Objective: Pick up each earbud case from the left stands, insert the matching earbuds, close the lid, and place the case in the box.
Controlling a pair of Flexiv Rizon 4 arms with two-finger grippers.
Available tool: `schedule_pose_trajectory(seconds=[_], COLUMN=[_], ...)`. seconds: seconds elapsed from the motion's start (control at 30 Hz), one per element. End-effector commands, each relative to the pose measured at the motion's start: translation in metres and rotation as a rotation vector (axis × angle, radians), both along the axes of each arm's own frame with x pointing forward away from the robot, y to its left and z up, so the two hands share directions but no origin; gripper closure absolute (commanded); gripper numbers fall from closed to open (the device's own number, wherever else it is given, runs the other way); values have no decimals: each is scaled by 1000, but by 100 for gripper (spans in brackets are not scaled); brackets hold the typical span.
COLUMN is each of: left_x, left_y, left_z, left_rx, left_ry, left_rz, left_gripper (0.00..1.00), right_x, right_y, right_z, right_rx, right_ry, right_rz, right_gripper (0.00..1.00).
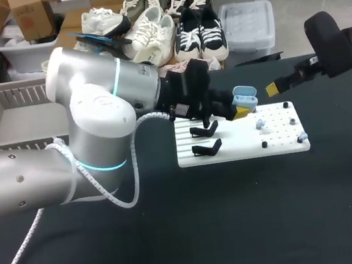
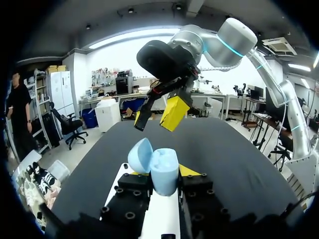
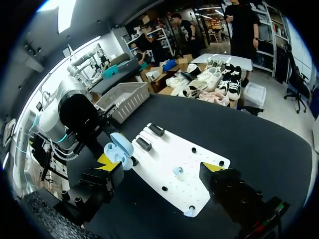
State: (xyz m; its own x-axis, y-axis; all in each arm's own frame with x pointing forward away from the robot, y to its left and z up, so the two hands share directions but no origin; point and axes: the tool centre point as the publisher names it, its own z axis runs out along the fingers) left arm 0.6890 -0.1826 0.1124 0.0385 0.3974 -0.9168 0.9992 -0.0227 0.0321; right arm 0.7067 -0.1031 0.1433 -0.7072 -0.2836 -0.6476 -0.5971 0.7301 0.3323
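My left gripper is shut on a light blue earbud case, held above the white board with its lid open. In the left wrist view the case sits upright between my yellow tips, its lid tipped to one side. My right gripper stands open just right of the case, nothing between its fingers, and shows ahead of the case as the right gripper. Two small blue earbuds rest on the board. In the right wrist view the case is beside one finger of my open right gripper.
Two black stands sit empty on the board's left half. A grey slatted basket stands at the far left of the black table. My bulky left arm spans the table's left and middle.
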Motion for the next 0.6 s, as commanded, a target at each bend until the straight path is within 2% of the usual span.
schedule_pose_trajectory(seconds=[0.03, 0.1, 0.2, 0.37, 0.6], left_x=[-9, -10, -16, -23, -33], left_y=[5, 5, 5, 4, 2], left_z=[4, 8, 15, 25, 29], left_rx=[-37, -55, -79, -141, -184], left_ry=[-14, -21, -63, -84, -70], left_rz=[25, 22, 11, 36, 45], left_gripper=[100, 100, 100, 100, 100], right_x=[-16, -18, -22, -28, -35], right_y=[-13, -19, -26, -37, -51], right_z=[8, 7, 6, 4, 3], right_rx=[-30, -40, -47, -54, -60], right_ry=[-7, -5, 0, 8, 18], right_rz=[-38, -53, -70, -95, -121], right_gripper=[0, 0, 0, 0, 0])
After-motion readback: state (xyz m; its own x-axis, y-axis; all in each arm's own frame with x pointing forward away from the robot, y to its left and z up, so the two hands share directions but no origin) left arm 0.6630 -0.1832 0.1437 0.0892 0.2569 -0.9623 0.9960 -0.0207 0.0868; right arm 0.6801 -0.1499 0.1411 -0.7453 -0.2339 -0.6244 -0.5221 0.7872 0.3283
